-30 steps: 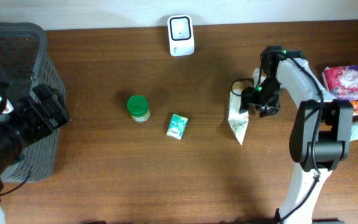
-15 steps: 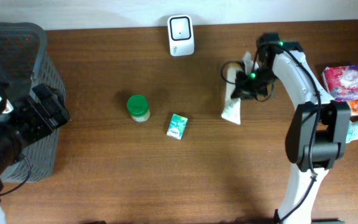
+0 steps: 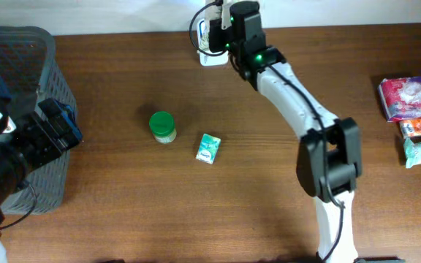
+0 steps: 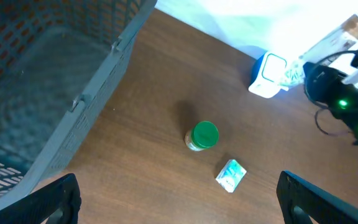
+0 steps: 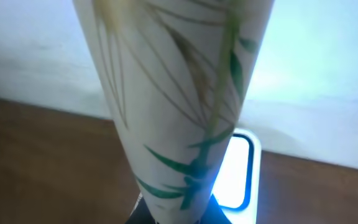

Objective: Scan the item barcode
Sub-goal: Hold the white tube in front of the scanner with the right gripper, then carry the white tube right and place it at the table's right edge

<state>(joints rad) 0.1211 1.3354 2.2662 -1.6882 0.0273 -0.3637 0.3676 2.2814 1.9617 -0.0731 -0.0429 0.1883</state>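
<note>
The right end effector (image 3: 225,16) pinched a leaf-printed white tube (image 5: 179,106), its ends cut off, hiding most of the scanner (image 5: 236,174) just beyond; the left end effector (image 4: 179,208) stood spread.

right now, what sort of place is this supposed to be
Probably a mock shop checkout on a wooden table: a white barcode scanner at the far edge, a leaf-printed pouch held in front of it, packaged goods grouped at one side, and a grey basket at the other.

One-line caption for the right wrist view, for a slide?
Leaf-printed white pouch held close in front of the lit scanner on the brown table.
</note>
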